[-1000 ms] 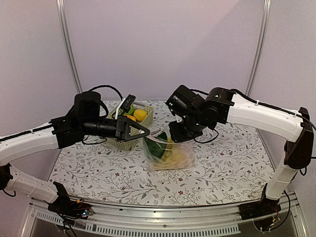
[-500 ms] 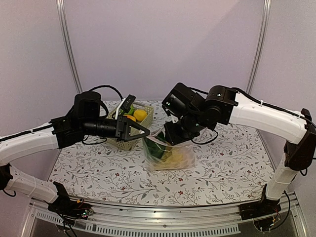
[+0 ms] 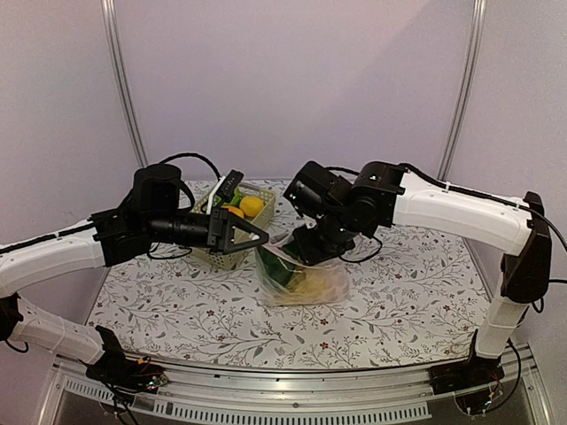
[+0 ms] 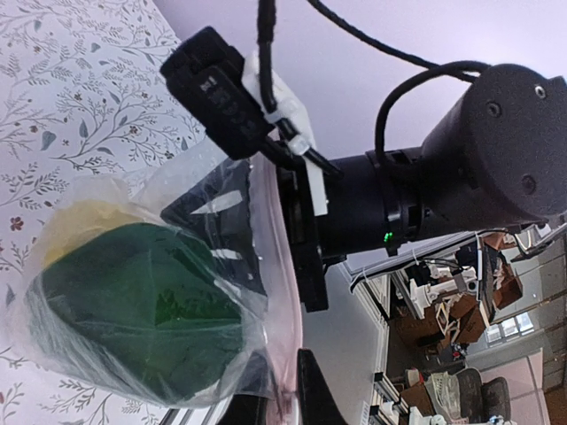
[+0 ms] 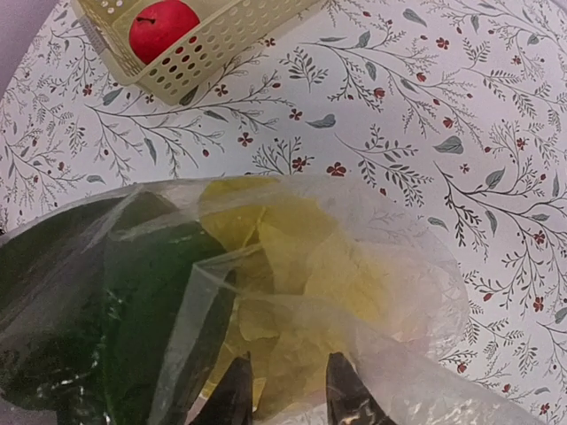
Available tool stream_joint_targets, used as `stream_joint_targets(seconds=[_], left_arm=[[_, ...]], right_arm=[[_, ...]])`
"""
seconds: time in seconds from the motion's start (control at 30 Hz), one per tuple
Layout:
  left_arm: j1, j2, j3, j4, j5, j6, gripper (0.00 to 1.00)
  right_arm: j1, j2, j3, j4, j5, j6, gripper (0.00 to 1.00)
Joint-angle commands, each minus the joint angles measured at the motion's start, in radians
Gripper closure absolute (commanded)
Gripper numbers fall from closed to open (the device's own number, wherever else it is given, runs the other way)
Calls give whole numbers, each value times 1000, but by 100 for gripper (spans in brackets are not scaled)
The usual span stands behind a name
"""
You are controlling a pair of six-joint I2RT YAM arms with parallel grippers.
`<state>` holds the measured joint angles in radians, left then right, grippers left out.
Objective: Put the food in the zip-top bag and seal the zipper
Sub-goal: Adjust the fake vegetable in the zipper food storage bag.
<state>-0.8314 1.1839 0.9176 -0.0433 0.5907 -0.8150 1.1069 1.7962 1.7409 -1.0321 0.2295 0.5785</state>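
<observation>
At mid-counter [image 3: 399, 292], slumped between both arms: zip-top bag [image 3: 306, 282], with dark green vegetable [image 4: 133, 310] and yellow-white cabbage [image 5: 292, 257] inside, both blurred behind crinkled film. Hidden from above under the right wrist: most of the bag's mouth. Cut off at the bottom edge of the left wrist view: left jaws, pressed together, pinching the zipper [image 4: 272, 266]. Inside the bag's mouth, spread partway: right jaws; cannot tell whether touching. Half seen inside the lattice basket [image 5: 204, 53]: red round fruit [image 5: 162, 28]. Cannot make out any slider tab.
</observation>
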Motion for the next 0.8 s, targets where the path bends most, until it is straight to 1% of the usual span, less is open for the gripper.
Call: stream_joint_targets(seconds=[0.0, 0.17, 0.57, 0.7, 0.77], left_arm=[[-11, -2, 9, -9, 0, 6, 99], [-11, -3, 6, -9, 2, 4, 99], [-11, -1, 0, 0, 3, -1, 99], [-11, -7, 0, -11, 0, 2, 99], [-11, -10, -3, -13, -5, 3, 99]], right_arm=[[-5, 65, 8, -9, -11, -21, 71], [-23, 92, -21, 0, 7, -11, 66], [-40, 170, -43, 32, -22, -11, 53], [-41, 179, -58, 28, 5, -8, 52], [-41, 183, -64, 18, 35, -8, 56]])
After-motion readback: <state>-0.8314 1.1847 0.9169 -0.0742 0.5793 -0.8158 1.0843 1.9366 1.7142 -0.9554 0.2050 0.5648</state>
